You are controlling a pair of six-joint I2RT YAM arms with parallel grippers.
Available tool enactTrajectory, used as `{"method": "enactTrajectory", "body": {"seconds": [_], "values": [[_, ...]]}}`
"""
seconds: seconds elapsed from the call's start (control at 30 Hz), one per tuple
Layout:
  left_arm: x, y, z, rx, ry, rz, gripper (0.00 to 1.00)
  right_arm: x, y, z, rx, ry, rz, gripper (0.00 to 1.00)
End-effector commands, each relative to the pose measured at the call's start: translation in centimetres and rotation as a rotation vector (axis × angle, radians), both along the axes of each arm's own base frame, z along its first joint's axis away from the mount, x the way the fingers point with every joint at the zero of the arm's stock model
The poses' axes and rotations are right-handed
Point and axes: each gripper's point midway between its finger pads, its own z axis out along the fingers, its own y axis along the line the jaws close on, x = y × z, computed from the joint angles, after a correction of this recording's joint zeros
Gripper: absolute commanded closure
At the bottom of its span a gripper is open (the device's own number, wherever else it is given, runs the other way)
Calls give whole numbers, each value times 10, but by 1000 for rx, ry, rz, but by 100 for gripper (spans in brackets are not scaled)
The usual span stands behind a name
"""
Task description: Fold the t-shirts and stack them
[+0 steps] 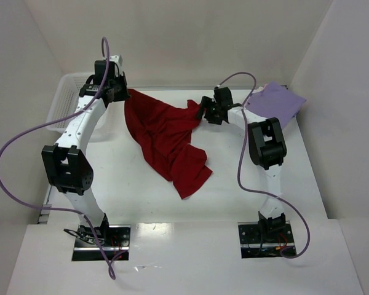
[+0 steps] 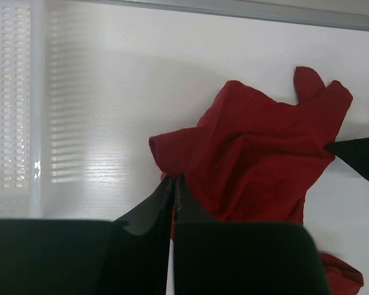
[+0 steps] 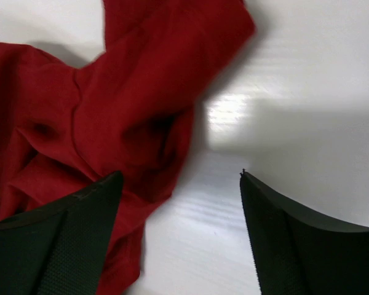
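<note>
Left gripper [image 2: 174,183] is pinched shut on a corner of the dark red t-shirt [image 1: 166,135], which lies crumpled across the middle of the table [image 1: 141,209], while the right gripper [image 3: 181,174] hangs with its jaws spread wide over the shirt's opposite edge, holding nothing. To do this step well, I judge the right fingers should come down around a single layer at that edge, not a bunched fold, and close firmly before the two arms draw apart to spread the cloth flat. A lavender t-shirt [image 1: 273,101], folded square, sits at the far right, well apart from the red one. At the far left stands a white mesh basket [image 1: 66,86]; no cloth shows in the part not hidden by the arm.
</note>
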Motion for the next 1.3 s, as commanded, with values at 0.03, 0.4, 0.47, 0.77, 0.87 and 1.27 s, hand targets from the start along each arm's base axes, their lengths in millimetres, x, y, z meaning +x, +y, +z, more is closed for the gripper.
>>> {"method": "enactTrajectory", "body": {"seconds": [0.03,0.4,0.47,0.77,0.87,1.27], "values": [[4,-2,11,7,-37,-25,100,7,33,4,28,-9,60,21],[2,-2,3,8,-18,-25,100,-3,53,-5,22,11,98,48],[3,0,3,15,-19,-15,100,1,53,-1,22,1,82,72],[3,40,66,35,-137,76,100,41,-2,123,-104,-226,-87,100],[-2,68,120,40,-235,121,100,52,-42,214,-115,-361,-158,100],[-78,98,278,94,-554,247,100,-64,-138,496,-118,-869,-357,100]]}}
